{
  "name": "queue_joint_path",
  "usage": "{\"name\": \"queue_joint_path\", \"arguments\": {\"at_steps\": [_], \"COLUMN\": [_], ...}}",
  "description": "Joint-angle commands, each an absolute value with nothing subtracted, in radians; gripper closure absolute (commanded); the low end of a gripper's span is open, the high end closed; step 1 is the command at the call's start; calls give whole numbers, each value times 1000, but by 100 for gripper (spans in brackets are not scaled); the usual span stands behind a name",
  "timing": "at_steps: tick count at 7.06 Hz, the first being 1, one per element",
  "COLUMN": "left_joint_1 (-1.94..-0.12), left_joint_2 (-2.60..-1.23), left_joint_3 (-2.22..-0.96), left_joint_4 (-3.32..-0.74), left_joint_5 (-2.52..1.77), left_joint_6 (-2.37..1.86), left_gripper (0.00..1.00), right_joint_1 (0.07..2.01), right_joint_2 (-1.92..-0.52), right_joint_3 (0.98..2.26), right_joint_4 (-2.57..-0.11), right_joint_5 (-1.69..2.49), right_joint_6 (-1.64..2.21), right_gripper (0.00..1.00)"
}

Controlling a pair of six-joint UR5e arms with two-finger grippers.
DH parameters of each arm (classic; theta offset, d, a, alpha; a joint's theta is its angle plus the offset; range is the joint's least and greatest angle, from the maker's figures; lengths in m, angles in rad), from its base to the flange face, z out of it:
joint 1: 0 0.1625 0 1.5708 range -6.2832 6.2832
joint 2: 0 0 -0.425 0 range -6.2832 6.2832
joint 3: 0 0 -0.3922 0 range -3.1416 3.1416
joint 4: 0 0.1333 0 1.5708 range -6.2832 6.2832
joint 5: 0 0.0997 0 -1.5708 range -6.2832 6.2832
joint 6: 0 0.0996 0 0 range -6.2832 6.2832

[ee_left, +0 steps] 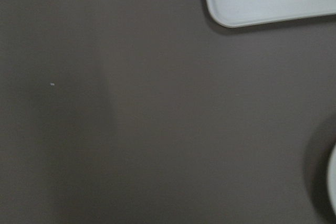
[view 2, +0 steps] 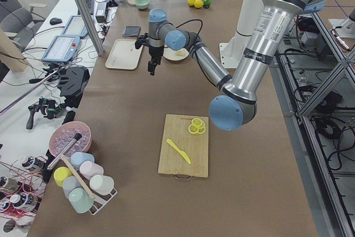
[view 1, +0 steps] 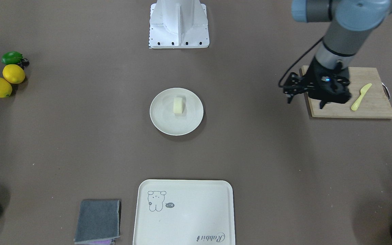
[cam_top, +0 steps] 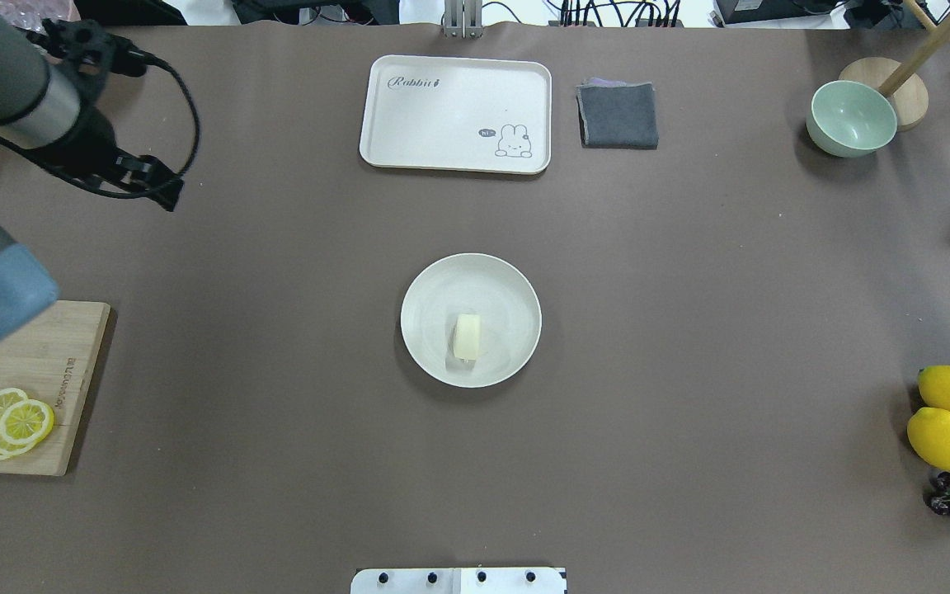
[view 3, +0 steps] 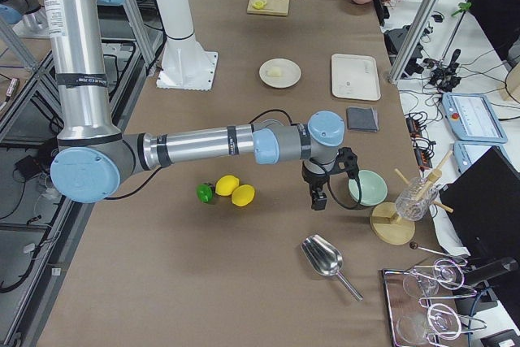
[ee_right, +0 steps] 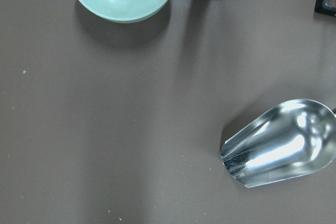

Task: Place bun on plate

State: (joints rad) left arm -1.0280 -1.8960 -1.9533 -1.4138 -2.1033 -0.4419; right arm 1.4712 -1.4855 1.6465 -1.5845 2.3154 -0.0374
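The bun [view 1: 178,105] [cam_top: 467,337], a small pale cream cylinder, lies on its side near the middle of the round cream plate [view 1: 160,120] [cam_top: 425,351] at the table's centre. Nothing touches either one. My left gripper [view 1: 335,103] [cam_top: 163,183] [view 2: 151,70] hangs well away from the plate, over bare table, with its fingers apart and nothing between them. My right gripper [view 3: 317,201] shows only in the exterior right view, low over the table beside a green bowl; it is open.
A wooden cutting board [view 1: 369,110] carries a yellow knife [view 1: 361,97] and lemon slices [cam_top: 17,421]. The bear tray [cam_top: 409,107] and grey cloth [cam_top: 618,115] lie beyond the plate. Two lemons [cam_top: 945,417], a lime, green bowl [cam_top: 850,120] and metal scoop [ee_right: 278,150] sit on my right.
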Motion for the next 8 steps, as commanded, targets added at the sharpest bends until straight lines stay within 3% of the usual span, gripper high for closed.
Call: {"name": "queue_joint_path", "arguments": {"at_steps": [1, 3, 5, 8], "left_joint_1": [-1342, -1512, -1561, -1565], "left_joint_2": [-1670, -1531, -1534, -1532], "left_joint_3": [-1927, -1883, -1803, -1793], "left_joint_4": [-1413, -1417, -1405, -1446], "left_joint_5": [-2285, -2303, -2303, -2316], "left_joint_6": [4, 234, 242, 251], "left_gripper": [3, 3, 3, 3], "right_joint_1": [1512, 1522, 1532, 1531], "right_joint_2": [-1492, -1497, -1522, -1562], "right_joint_3": [1655, 1654, 1660, 1693], "right_joint_4": [-1606, -1606, -1595, -1595], "right_joint_5": [2315, 2318, 2315, 2301], "right_joint_6": [-67, -67, -69, -67], "right_gripper": [1, 1, 1, 0]}}
